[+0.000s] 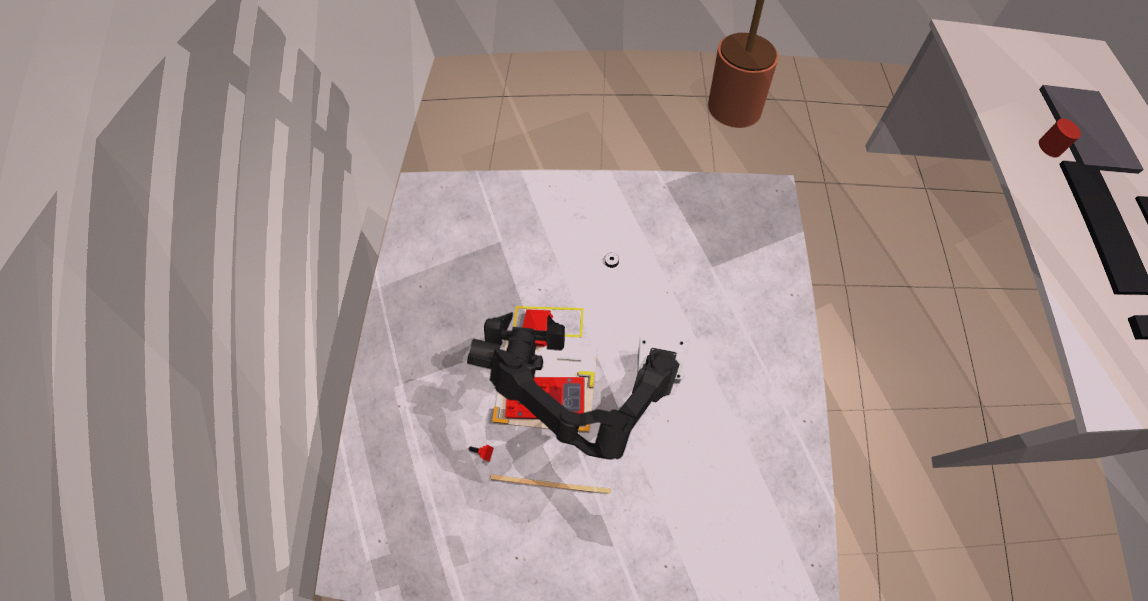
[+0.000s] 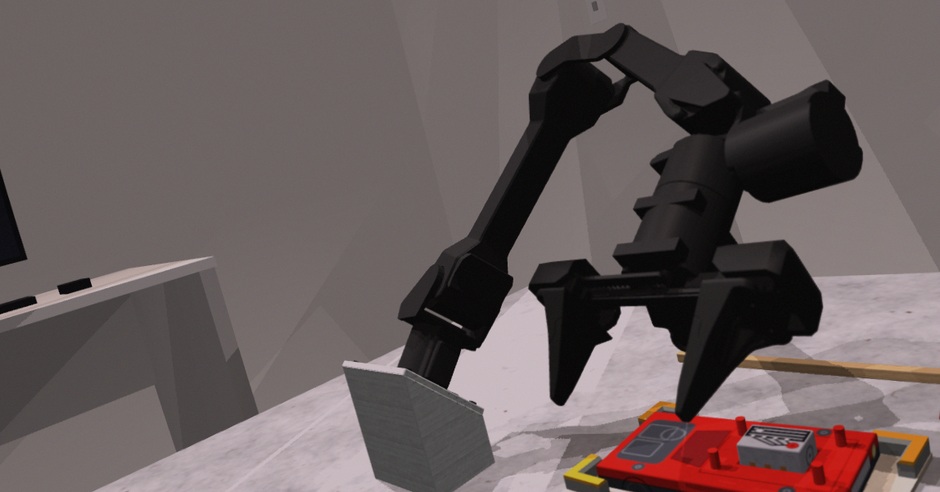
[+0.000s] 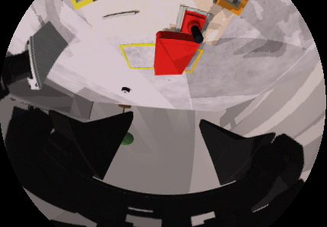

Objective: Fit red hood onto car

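Note:
The red hood [image 1: 536,322] [image 3: 173,55] is by the yellow outline, outside my fingers. The wrist view shows a smooth red face and a dark strip along one edge; it looks tilted, and whether it touches the table is unclear. It is not seen in the exterior view. My gripper [image 2: 621,410] [image 3: 167,119] is open and empty, above the table. The red chassis [image 1: 553,386] [image 2: 630,471] sits in its jig, with the grey engine block [image 2: 775,449] on its deck and pegs around it. No hood is on the chassis. The arm hides part of it in the top view.
The yellow outline [image 1: 548,307] [image 3: 142,68] is beside the jig. A red part with a black knob [image 3: 195,34] is near the hood. Another red part [image 1: 486,453] and a wooden strip [image 1: 549,483] [image 2: 847,366] lie past the chassis. A small ring-shaped part [image 1: 611,260] [image 3: 125,90] lies farther off.

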